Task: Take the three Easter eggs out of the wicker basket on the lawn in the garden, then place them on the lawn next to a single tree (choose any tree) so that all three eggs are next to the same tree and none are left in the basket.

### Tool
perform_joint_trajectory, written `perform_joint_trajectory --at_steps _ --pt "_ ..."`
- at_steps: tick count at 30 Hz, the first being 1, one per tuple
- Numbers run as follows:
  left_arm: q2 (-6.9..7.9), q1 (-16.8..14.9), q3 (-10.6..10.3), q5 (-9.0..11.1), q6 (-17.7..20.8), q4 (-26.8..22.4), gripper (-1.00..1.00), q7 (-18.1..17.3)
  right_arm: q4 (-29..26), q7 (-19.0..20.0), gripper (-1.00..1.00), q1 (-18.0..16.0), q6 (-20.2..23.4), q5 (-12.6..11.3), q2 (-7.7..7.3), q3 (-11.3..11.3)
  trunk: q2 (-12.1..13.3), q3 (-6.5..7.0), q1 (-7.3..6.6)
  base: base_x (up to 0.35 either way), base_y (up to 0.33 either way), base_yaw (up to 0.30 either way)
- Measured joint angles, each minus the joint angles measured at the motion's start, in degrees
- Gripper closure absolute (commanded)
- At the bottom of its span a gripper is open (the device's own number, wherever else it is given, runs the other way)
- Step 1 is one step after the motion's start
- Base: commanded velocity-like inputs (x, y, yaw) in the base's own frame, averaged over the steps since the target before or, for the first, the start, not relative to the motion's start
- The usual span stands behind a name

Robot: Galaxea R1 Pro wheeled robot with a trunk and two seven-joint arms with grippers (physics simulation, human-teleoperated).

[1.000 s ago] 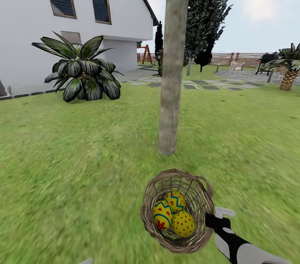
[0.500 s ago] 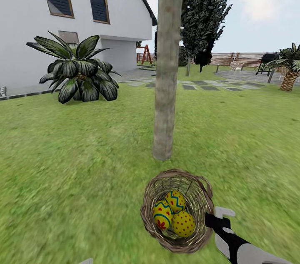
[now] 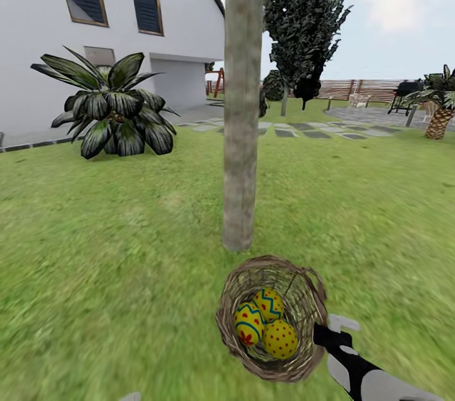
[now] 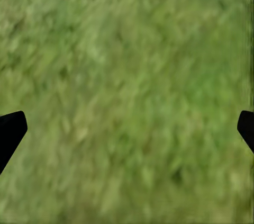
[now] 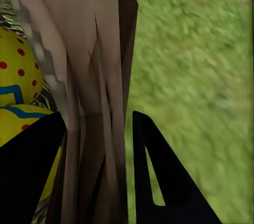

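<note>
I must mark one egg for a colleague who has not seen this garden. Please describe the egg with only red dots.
Find the grey-brown tree on the lawn; the wicker basket hangs just before it. Three eggs lie inside, and the dotted egg is nearest the right claw. Unlike its neighbours, it shows no blue zigzag.

This is a garden behind a home. Green lawn (image 3: 95, 249) covers the ground. A big white house (image 3: 38, 40) with dark windows stands at the left. A tree (image 3: 241, 135) grows in the grass, with a leafy bush (image 3: 114, 110) near the house. Far back are a wooden fence (image 3: 366, 88), stepping stones (image 3: 303, 132) and a small palm (image 3: 439, 110).
</note>
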Motion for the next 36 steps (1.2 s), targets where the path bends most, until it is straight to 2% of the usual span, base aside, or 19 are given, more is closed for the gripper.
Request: perform_joint_trajectory --at_steps 2,3,5,6,7,8,10,11,12,14,16,18,20,22,23,26,27,31,36 --pt "0.00 0.0 0.1 0.2 -4.8 0.0 -1.00 0.0 -0.1 -0.6 1.00 0.0 0.2 -6.6 -0.07 -1.9 0.0 0.00 0.00 0.253 -0.245 0.000" --pt "0.06 0.0 0.1 0.3 -6.1 0.0 -1.00 0.0 -0.1 -1.3 1.00 0.0 0.2 -7.5 -0.12 -2.1 0.0 0.01 0.00 0.253 -0.245 0.000" --pt "0.27 0.0 0.3 0.5 -7.2 -0.1 -1.00 0.1 -0.1 -4.5 1.00 0.0 0.4 -8.8 -0.18 -0.2 0.0 -0.01 0.00 0.253 -0.245 0.000" --pt "0.34 0.0 0.4 0.5 -7.3 -0.3 -1.00 0.1 -0.5 -5.4 1.00 -0.1 1.2 -8.4 -0.18 -1.9 0.0 0.00 0.00 0.253 -0.246 0.000" --pt "0.45 0.0 0.4 0.5 -7.2 -1.7 -1.00 0.0 -0.8 -5.7 1.00 -0.2 3.9 -8.1 -0.20 -2.3 0.0 0.01 0.00 0.253 -0.246 0.000" --pt "0.48 0.0 0.4 0.4 -6.1 -5.6 -1.00 0.0 -1.3 -5.8 1.00 -0.2 7.2 -8.8 -0.35 -0.4 0.0 0.01 0.00 0.253 -0.245 0.000" --pt "0.54 0.0 0.5 0.4 2.9 -16.1 -1.00 0.1 -4.1 -6.2 1.00 -0.3 10.4 -8.7 -0.64 -1.1 0.0 0.01 0.00 0.253 -0.245 0.000" --pt "0.54 0.0 1.3 1.2 8.3 -21.6 -1.00 0.1 -5.3 -7.1 1.00 -0.4 11.2 -7.4 -0.68 -2.8 0.0 0.03 -0.01 0.253 -0.245 0.000" --pt "0.52 0.0 3.3 3.3 14.6 -28.8 -1.00 0.2 -5.7 -9.1 1.00 -0.5 12.0 -8.2 -0.70 -2.4 0.0 0.01 0.00 0.253 -0.245 0.000" --pt "0.48 0.0 4.8 4.7 22.2 -38.6 -1.00 0.2 -6.6 -10.8 1.00 -0.9 12.6 -8.0 -0.64 -4.3 0.0 0.02 0.00 0.253 -0.246 0.000" --pt "0.42 0.0 5.3 6.3 28.0 -47.9 -1.00 0.3 -6.6 -11.7 1.00 -2.4 14.8 -9.6 -0.60 -5.1 0.0 0.01 0.00 0.253 -0.245 0.000" --pt "0.65 0.0 5.6 10.8 32.0 -54.9 -1.00 0.6 -6.8 -13.2 1.00 -4.1 16.2 -11.2 -0.62 -7.9 0.0 0.02 -0.01 0.253 -0.245 0.000" --pt "1.06 0.0 8.6 13.4 32.9 -57.5 -1.00 0.6 -6.7 -16.6 1.00 -5.2 16.6 -13.5 -0.60 -7.8 0.0 0.01 0.00 0.253 -0.245 0.000" --pt "1.29 0.0 12.4 13.9 33.0 -58.5 -1.00 0.4 -6.7 -19.6 1.00 -5.8 18.7 -16.1 -0.46 -7.4 0.0 0.01 0.00 0.277 -0.188 0.000" --pt "1.69 0.0 13.0 13.9 33.0 -58.7 -1.00 0.3 -6.3 -20.0 1.00 -5.9 19.5 -18.9 -0.25 -7.3 0.0 0.00 0.00 0.313 -0.061 0.000" --pt "3.35 0.0 13.7 14.3 33.1 -58.9 -1.00 0.1 -6.4 -20.5 1.00 -6.0 20.1 -19.4 0.01 -7.8 0.0 0.00 -0.01 0.328 -0.014 0.000" --pt "3.43 0.0 13.6 14.3 33.1 -58.9 -1.00 0.1 -6.4 -20.5 1.00 -6.0 20.1 -18.4 0.00 -7.8 0.0 0.01 -0.01 0.332 0.029 0.000" --pt "3.52 0.0 14.6 14.4 33.2 -58.9 -1.00 0.1 -6.1 -20.3 1.00 -6.0 20.1 -19.5 0.00 -7.2 0.0 0.00 -0.01 0.332 0.118 0.000" --pt "3.49 0.0 16.4 14.7 33.5 -58.9 -1.00 0.1 -6.1 -20.2 1.00 -5.9 19.9 -19.0 0.00 -7.0 0.0 0.00 -0.01 0.332 0.148 0.000"
